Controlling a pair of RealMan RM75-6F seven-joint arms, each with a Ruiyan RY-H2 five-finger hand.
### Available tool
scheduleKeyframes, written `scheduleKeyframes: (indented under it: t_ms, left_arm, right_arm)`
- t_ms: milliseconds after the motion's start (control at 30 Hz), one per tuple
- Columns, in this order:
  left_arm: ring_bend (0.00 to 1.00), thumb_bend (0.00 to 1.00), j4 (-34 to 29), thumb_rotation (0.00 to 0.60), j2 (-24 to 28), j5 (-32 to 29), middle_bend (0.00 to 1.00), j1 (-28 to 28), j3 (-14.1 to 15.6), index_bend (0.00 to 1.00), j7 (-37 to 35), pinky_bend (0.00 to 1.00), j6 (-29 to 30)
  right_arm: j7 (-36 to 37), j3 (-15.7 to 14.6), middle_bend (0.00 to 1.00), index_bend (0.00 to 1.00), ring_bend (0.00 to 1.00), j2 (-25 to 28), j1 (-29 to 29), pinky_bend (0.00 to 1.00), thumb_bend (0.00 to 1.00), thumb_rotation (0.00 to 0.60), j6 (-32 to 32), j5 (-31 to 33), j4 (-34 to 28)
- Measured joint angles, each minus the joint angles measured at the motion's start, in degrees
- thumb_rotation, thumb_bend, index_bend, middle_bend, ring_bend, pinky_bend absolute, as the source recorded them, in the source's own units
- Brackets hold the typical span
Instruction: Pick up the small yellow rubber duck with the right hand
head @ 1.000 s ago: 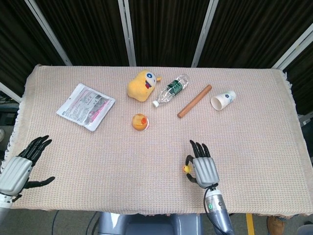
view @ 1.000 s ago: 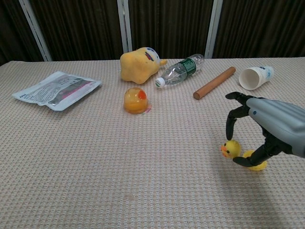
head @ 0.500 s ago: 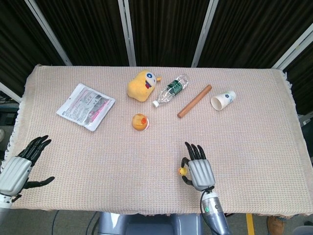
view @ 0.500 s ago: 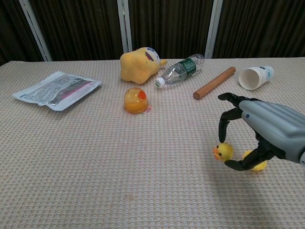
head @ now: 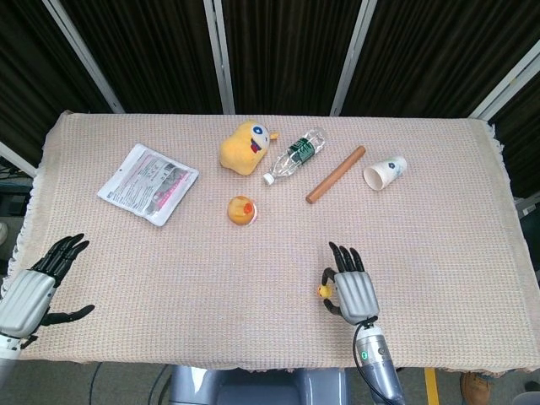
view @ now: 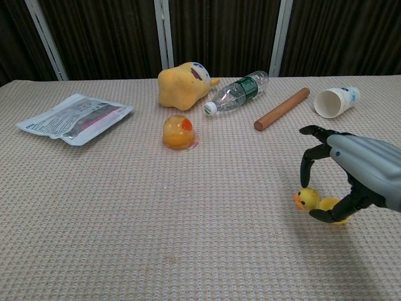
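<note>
The small yellow rubber duck (head: 322, 292) sits low at the table's near edge, right of centre, its orange beak pointing left in the chest view (view: 309, 200). My right hand (head: 353, 292) is curled around it from the right. A fingertip comes down on the duck's head and the thumb reaches in under its body, so the hand (view: 362, 170) pinches the duck. I cannot tell whether the duck still touches the cloth. My left hand (head: 34, 287) hovers at the near left corner with its fingers spread, holding nothing.
Farther back lie a yellow plush toy (head: 245, 146), a clear water bottle (head: 294, 155), a wooden rod (head: 336, 174), a tipped paper cup (head: 386, 172), a small orange jelly cup (head: 241, 209) and a white snack packet (head: 148, 182). The woven tablecloth (head: 439, 245) covers the table.
The right hand shifted left with the duck, then back right, and the duck followed it. Its fingers have not closed in tighter around the duck. The left hand has not moved.
</note>
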Motion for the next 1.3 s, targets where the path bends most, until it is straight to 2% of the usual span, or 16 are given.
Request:
scheduleKeyframes:
  t_ms: [1300]
  left_arm:
    - [0.00,0.00,-0.24,0.600,0.19,0.17,0.00,0.16,-0.02,0.01,0.13,0.29,-0.07]
  right_arm:
    - [0.84,1.47,0.00,0.53,0.00,-1.87,-0.40,0.00,0.19,0.600,-3.30,2.27,5.07]
